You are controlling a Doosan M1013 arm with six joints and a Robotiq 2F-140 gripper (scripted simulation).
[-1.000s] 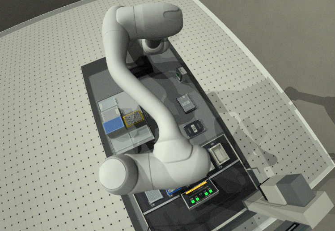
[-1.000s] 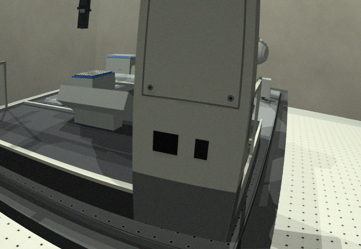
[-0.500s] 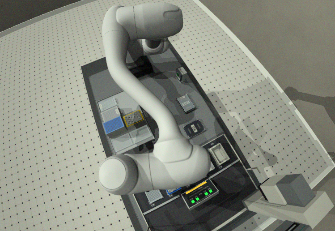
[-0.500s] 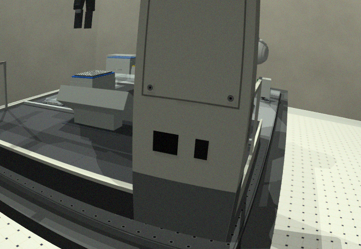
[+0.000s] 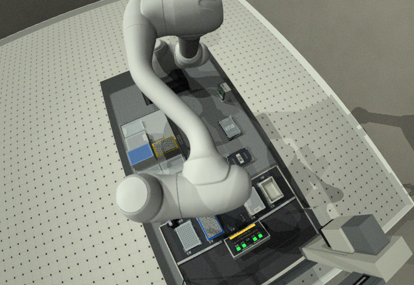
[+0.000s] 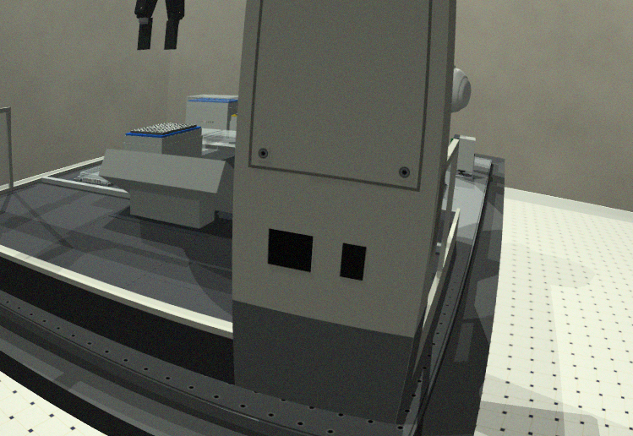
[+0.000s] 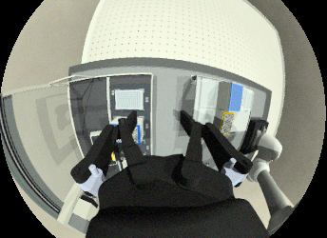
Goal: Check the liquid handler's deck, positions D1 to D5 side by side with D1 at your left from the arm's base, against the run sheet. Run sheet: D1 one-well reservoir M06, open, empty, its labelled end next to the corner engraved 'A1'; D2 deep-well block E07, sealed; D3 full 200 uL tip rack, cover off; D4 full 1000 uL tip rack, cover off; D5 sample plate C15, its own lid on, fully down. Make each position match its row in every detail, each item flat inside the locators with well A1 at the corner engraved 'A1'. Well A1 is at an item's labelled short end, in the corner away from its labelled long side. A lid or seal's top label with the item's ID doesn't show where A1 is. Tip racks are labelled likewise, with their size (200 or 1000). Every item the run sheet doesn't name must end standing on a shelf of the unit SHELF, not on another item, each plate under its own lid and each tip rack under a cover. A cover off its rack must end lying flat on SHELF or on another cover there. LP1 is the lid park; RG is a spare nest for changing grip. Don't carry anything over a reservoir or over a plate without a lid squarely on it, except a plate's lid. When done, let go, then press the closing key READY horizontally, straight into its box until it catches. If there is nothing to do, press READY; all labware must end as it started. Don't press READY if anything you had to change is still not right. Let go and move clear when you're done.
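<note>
My gripper (image 6: 157, 31) (image 7: 158, 116) is open and empty, hanging high above the deck's left end; in the overhead view the arm hides it. On the deck row an open white reservoir (image 5: 270, 190) sits at the right end. Beside it is a sealed pale block (image 5: 255, 203), partly under the arm. Then comes a bare nest (image 5: 238, 218), then an uncovered blue-rimmed tip rack (image 5: 210, 226) (image 6: 161, 130). A pale well plate (image 5: 188, 235) (image 7: 128, 99) sits at the left end. The READY key (image 5: 222, 89) stands near the arm's base.
The SHELF unit holds two pale plates (image 5: 132, 127), a blue cover (image 5: 139, 153) (image 7: 236, 98) and a yellow-rimmed tip rack (image 5: 164, 145) (image 7: 227, 122). A lid (image 5: 230, 127) lies on the lid park, and the RG nest (image 5: 241, 155) is beside it. A panel with green lights (image 5: 246, 240) fronts the deck. A tall grey housing (image 6: 337, 154) fills the side view.
</note>
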